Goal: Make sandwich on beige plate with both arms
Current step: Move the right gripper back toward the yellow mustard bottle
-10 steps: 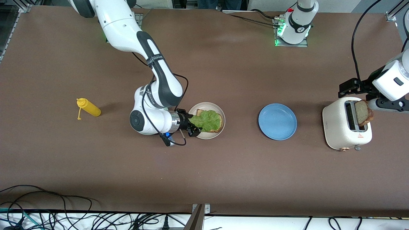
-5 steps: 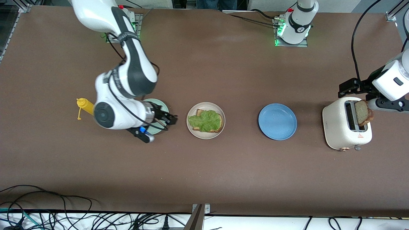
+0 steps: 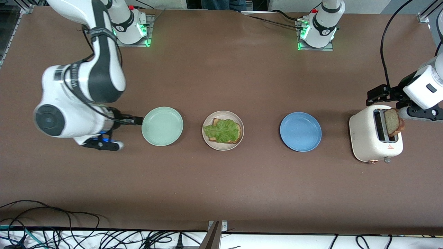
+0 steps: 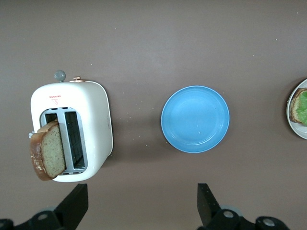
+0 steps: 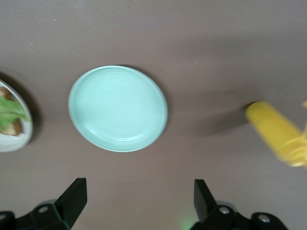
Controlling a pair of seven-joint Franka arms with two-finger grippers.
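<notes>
Right gripper [image 3: 136,120], jaws apart and empty, hangs beside the mint plate [image 3: 162,126], left gripper [image 4: 139,211] gapes over the toaster [image 3: 375,138]; lettuce [image 3: 222,130] tops bread on the beige plate [image 3: 206,138], second slice [image 3: 394,121] not yet fetched.

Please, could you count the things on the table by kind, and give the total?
Plates: 3 (mint green plate, beige plate, blue plate)
Bread slices: 2 (under lettuce, in toaster)
Lettuce leaves: 1
Toasters: 1
Yellow bottles: 1
Total: 8
</notes>
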